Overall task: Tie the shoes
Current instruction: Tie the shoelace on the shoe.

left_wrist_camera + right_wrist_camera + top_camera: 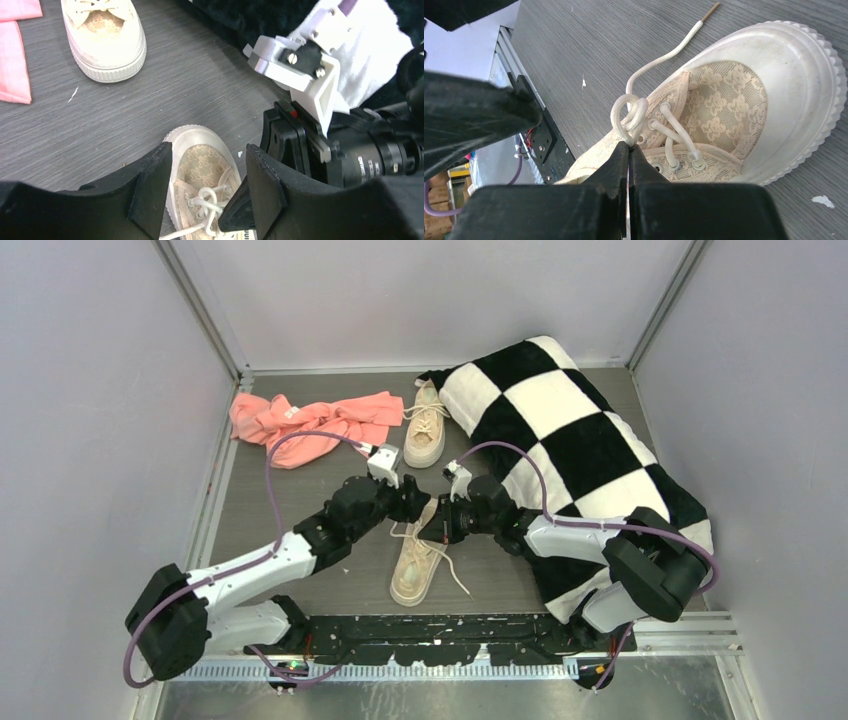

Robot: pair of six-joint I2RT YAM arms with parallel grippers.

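Note:
One of the beige shoes [413, 570] lies near the arms, toe pointing away; the other [426, 425] stands at the back beside the pillow. My right gripper [629, 146] is shut, its tips pinching a strand of the near shoe's cream lace [628, 114] just below a small loop at the upper eyelets. The lace's free end [674, 50] trails over the table. My left gripper [207, 187] stands open over the near shoe's toe [200, 160], with nothing between its fingers [150, 185]. In the top view the two grippers [418, 502] [437, 525] meet above the shoe's front.
A black-and-white checkered pillow [570, 440] fills the right side, with the right arm lying over it. A pink cloth [310, 425] lies at the back left. Grey walls close in the table on three sides.

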